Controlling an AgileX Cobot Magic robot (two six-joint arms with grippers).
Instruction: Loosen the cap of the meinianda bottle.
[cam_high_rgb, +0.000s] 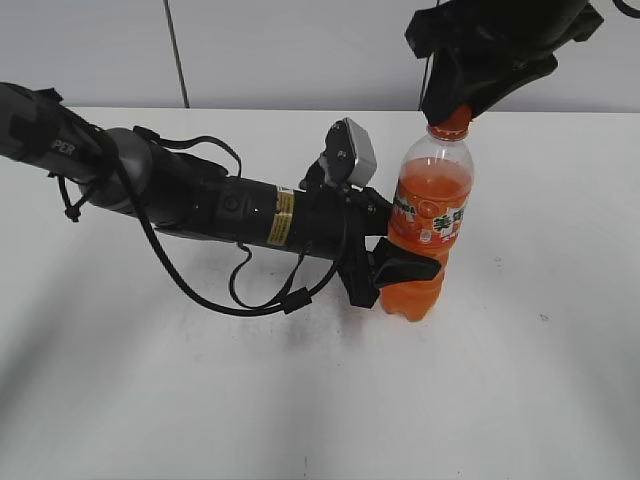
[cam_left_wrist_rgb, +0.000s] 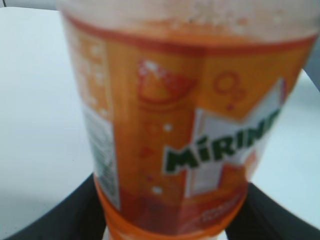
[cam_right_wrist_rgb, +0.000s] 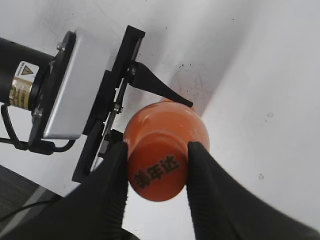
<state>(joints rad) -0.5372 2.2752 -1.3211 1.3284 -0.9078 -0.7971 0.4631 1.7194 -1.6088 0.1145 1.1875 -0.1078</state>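
Note:
The meinianda bottle (cam_high_rgb: 428, 215) stands upright on the white table, full of orange drink, with an orange label. My left gripper (cam_high_rgb: 395, 270) is shut on its lower body; in the left wrist view the label (cam_left_wrist_rgb: 200, 135) fills the frame between the two black fingers (cam_left_wrist_rgb: 165, 220). The orange cap (cam_high_rgb: 452, 122) is on the bottle's neck. My right gripper (cam_high_rgb: 450, 100) comes down from above and is shut on the cap; in the right wrist view its fingers (cam_right_wrist_rgb: 157, 170) press both sides of the cap (cam_right_wrist_rgb: 157, 172), which bears dark characters on top.
The white table (cam_high_rgb: 540, 380) spreads around the bottle. The left arm (cam_high_rgb: 200, 200) with its cables lies across the table's left half. A pale wall (cam_high_rgb: 300, 50) runs behind the far edge.

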